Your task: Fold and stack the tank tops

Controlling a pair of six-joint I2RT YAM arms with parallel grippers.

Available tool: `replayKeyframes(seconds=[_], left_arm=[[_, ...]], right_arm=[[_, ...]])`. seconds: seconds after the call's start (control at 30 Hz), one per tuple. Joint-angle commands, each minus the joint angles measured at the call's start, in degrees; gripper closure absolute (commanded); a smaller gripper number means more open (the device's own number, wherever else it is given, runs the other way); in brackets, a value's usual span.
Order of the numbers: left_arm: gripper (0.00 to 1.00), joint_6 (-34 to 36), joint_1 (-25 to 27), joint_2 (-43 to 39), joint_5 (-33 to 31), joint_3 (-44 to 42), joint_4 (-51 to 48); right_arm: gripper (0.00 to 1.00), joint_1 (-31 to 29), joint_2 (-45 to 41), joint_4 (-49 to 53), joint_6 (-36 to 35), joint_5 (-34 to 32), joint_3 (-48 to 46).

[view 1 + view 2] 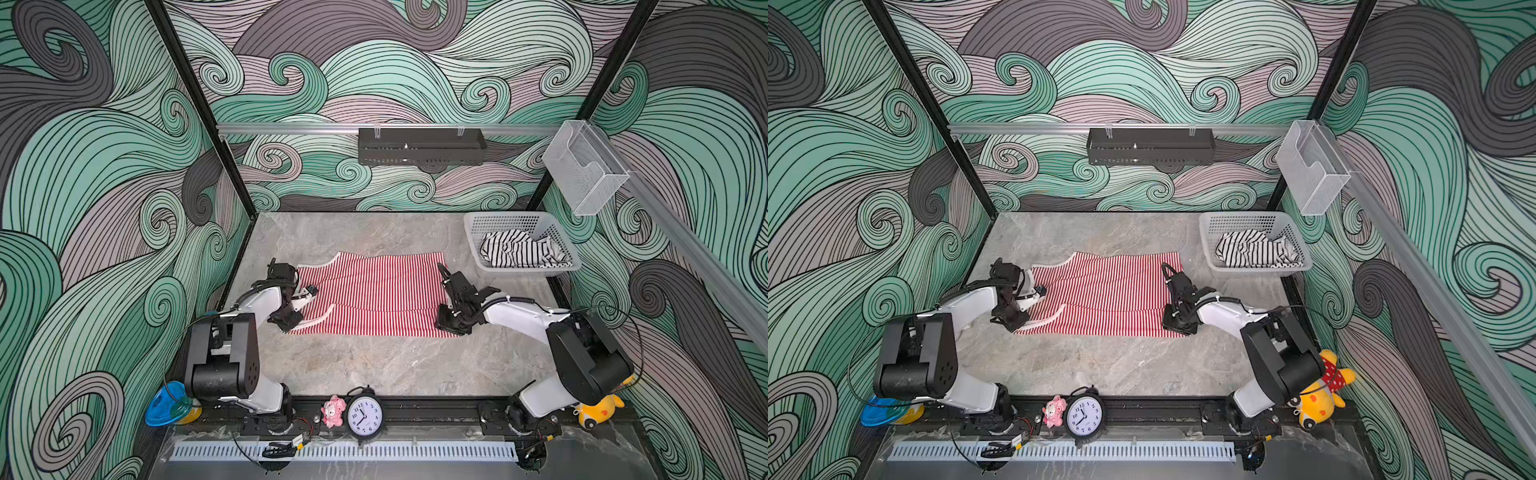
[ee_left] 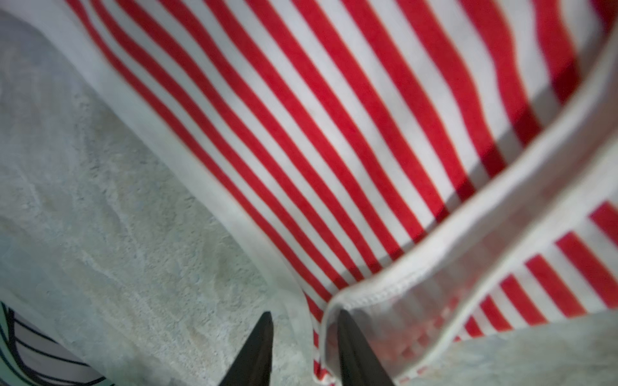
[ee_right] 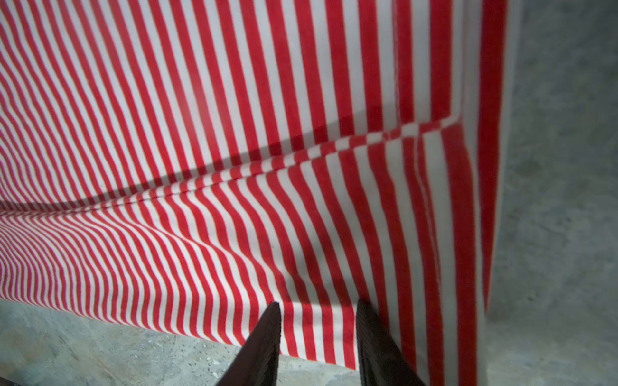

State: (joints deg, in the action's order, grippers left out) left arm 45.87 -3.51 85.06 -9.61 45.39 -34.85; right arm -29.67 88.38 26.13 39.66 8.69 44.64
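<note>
1. The red-and-white tank top [image 1: 374,295] lies spread out in the middle of the bench [image 1: 374,365]. Its straps are toward the left arm and its hem toward the right arm. The near long side is turned over onto the body.
2. The left pincer [image 2: 304,314] sits low at the strap end. Its two black fingertips [image 2: 264,334] stand apart, and the white trim [image 2: 337,300] of a strap edge lies in the gap. Nothing looks clamped.
3. The right pincer [image 3: 318,302] is at the hem end, right at the near folded edge of the cloth. Its tips are parted too, with striped cloth flat beneath the gap and not pinched.
4. The black-and-white tank top [image 1: 515,249] lies crumpled inside the white perforated basket [image 1: 530,272]. The basket stands in the far right corner of the bench, just beyond the red top's hem and not touching it.
5. The bench is grey, marble-like stone.
6. On the back wall a black tray [image 1: 422,146] hangs from a rail, and a clear holder [image 1: 584,166] is fixed to the right wall.
7. The walls [image 1: 104,187] carry a swirling green, grey and mauve wave pattern.
8. Along the near edge stand an alarm clock [image 1: 365,417] and a pink toy [image 1: 333,411], touching. A yellow plush [image 1: 598,411] lies by the right arm's base.
</note>
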Motion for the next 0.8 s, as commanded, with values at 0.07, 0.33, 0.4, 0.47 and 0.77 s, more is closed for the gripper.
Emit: replayKeyframes(seconds=[0.07, 0.33, 0.4, 0.47, 0.77], left_arm=[[0.59, -3.83, -0.47, -8.36, 2.12, 3.14, -1.77], [0.60, 0.31, -0.29, -10.31, 12.88, 4.30, -17.63], [0.62, 1.67, -0.22, -9.36, 14.88, 3.63, -20.90], [0.65, 2.64, -0.21, -8.56, 15.80, 2.78, -22.86], [0.77, 1.92, -0.21, -4.11, 17.65, 1.99, -20.10]], right_arm=[[0.60, -0.12, -0.89, 6.18, 0.76, -2.97, -1.41], [0.57, -0.10, -1.61, 6.56, 0.07, -3.13, 0.72], [0.57, -0.07, -1.67, 6.64, -0.02, -3.15, 1.57], [0.56, -0.04, -1.63, 6.98, -0.32, -3.24, 2.58], [0.56, 0.21, -0.09, 7.93, -1.43, -3.45, 5.50]])
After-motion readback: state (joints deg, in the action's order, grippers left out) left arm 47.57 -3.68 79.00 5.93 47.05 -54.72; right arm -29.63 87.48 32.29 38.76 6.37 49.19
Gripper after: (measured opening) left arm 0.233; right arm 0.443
